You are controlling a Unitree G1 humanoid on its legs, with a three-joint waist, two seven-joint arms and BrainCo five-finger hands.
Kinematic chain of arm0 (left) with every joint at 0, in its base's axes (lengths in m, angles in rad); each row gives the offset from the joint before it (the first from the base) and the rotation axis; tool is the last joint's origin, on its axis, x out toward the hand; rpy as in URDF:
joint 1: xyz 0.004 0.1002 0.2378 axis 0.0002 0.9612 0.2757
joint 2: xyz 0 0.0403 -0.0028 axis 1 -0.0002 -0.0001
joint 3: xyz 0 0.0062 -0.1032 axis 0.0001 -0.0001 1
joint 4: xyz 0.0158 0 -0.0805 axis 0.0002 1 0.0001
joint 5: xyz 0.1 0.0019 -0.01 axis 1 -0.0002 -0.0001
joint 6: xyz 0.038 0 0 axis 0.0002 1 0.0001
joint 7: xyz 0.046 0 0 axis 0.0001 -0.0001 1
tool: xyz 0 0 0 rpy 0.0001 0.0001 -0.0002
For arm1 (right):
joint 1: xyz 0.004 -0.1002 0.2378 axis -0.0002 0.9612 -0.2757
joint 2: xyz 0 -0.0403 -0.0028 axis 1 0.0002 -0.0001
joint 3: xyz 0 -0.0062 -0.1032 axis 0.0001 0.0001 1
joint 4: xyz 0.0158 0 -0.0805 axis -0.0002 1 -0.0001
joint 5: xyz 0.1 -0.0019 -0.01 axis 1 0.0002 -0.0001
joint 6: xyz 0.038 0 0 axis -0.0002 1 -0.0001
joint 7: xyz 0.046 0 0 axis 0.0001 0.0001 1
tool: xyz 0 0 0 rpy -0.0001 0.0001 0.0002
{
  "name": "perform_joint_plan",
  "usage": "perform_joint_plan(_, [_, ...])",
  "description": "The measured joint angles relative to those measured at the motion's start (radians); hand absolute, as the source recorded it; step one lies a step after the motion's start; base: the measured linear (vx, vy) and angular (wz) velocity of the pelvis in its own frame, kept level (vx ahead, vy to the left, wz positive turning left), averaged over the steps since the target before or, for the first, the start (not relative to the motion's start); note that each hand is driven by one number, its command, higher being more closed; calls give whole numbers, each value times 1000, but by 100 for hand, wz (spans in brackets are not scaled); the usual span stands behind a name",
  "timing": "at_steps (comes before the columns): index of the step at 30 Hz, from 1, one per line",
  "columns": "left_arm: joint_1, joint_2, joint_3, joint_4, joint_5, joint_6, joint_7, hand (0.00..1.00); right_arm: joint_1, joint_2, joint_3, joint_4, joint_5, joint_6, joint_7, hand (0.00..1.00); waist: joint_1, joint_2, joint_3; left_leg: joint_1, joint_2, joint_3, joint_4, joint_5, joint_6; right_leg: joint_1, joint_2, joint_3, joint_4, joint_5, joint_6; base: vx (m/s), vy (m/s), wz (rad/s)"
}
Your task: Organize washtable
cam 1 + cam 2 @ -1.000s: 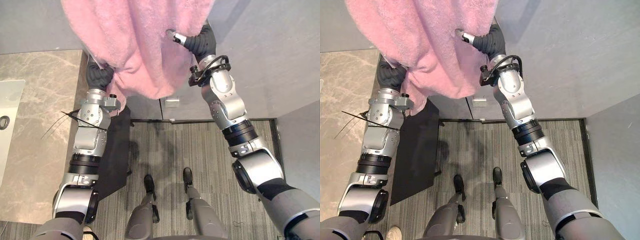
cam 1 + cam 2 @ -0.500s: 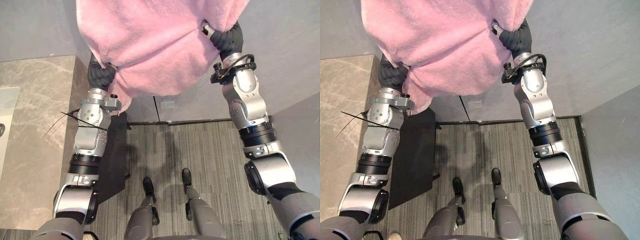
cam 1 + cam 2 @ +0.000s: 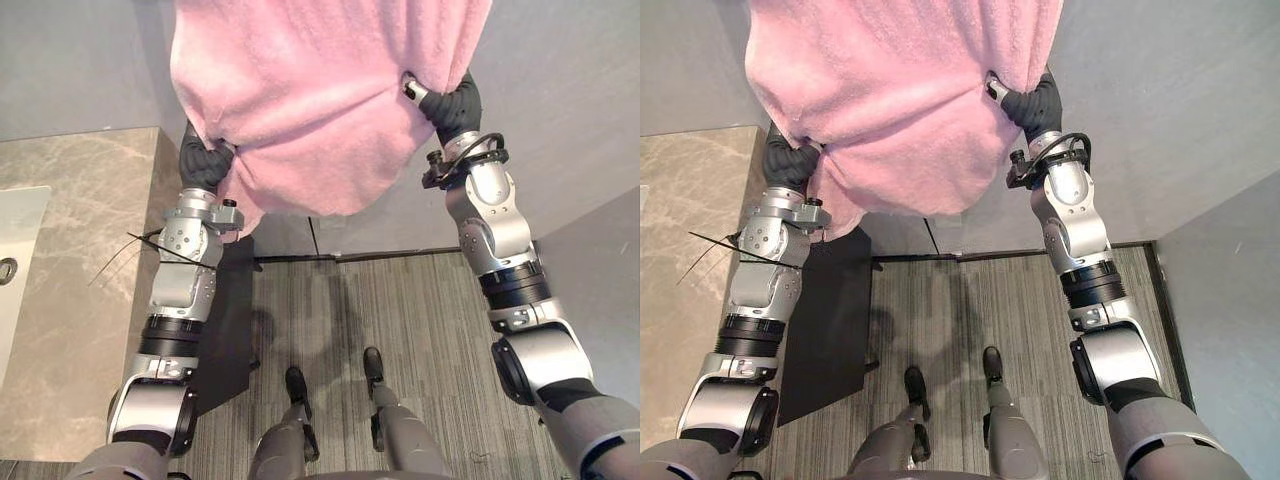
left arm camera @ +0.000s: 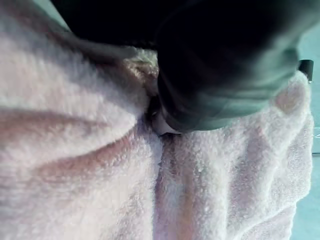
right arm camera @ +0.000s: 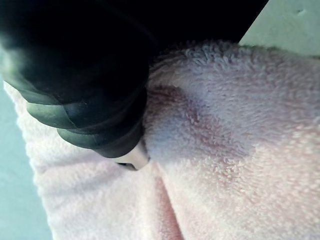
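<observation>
A fluffy pink towel (image 3: pixel 320 90) hangs spread in the air in front of a grey wall, held up between both hands. My left hand (image 3: pixel 203 163) grips its left lower edge, where the cloth bunches into folds; the left wrist view has the towel (image 4: pixel 100 165) pressed close against the dark cover (image 4: pixel 220 65). My right hand (image 3: pixel 443 95) pinches the right edge, with one silver finger (image 3: pixel 410 86) poking out of the cloth. The right wrist view has the towel (image 5: pixel 225 150) gathered at the dark cover (image 5: pixel 80 75). Most fingers are buried in the cloth.
A beige marble washtable top (image 3: pixel 80 300) lies at my left, with a white sink basin (image 3: pixel 18 250) and its drain at the far left. A dark cabinet side (image 3: pixel 232 320) drops from the counter's edge to the striped floor (image 3: pixel 400 300). A grey wall corner (image 3: pixel 600 250) stands at the right.
My right hand has swung out to the right with its edge, so the towel now hangs spread wider. The left hand kept its hold and barely moved.
</observation>
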Motion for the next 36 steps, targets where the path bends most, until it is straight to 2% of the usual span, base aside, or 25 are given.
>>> perform_joint_plan(12, [31, 0, 27, 1, 0, 0, 5, 0, 47, -73, 0, 0, 54, 0, 0, 0, -4, -9, -24, 12, 1, -21, -1, 1, 0, 21, -1, -21, -1, 0, 0, 0, 20, 4])
perform_joint_plan(16, [47, 0, 28, -10, 0, 0, 4, 0, 67, -119, -3, 0, 104, 0, 6, 0, -3, -15, -34, 13, 2, -23, -1, 1, 0, 23, -1, -23, -1, -1, 0, 0, 0, 0])
perform_joint_plan(26, [114, 38, 64, -129, 0, -3, -1, 0, 218, -245, -51, -115, 132, 19, 44, 0, -8, -18, -65, 31, 2, -26, -6, 0, -1, 42, -1, -27, -5, -17, 8, -1, 3, 0])
perform_joint_plan(28, [144, 78, 67, -168, -1, -10, -1, 0, 257, -283, -79, -116, 156, 20, 44, 0, -6, -18, -76, 31, 2, -30, -6, 0, -1, 44, -1, -32, -5, -20, 8, 10, 46, 13])
perform_joint_plan(29, [168, 110, 116, -205, -2, -23, -2, 0, 290, -331, -141, -127, 176, 20, 43, 0, -9, -22, -85, 31, 3, -46, -6, 0, -1, 53, -2, -50, -5, -23, 6, 3, 59, 22])
perform_joint_plan(34, [185, 139, 138, -237, -3, -34, -22, 0, 303, -357, -176, -205, 176, 17, 46, 0, -5, -23, -110, 32, 0, -50, -3, 1, -1, 55, -3, -55, -4, -24, 6, 11, 38, 6])
perform_joint_plan(35, [197, 180, 101, -239, -48, -42, -77, 0, 304, -357, -167, -276, 194, -15, 92, 0, -5, -22, -125, 46, -8, -56, -4, 1, -1, 73, -6, -61, -4, -26, 5, 20, 78, 9])
perform_joint_plan(36, [197, 186, 85, -239, -71, -42, -101, 0, 304, -358, -152, -288, 211, -25, 116, 0, -7, -21, -131, 46, -10, -57, -6, 0, -1, 74, -8, -64, -5, -30, 6, 11, 77, 11])
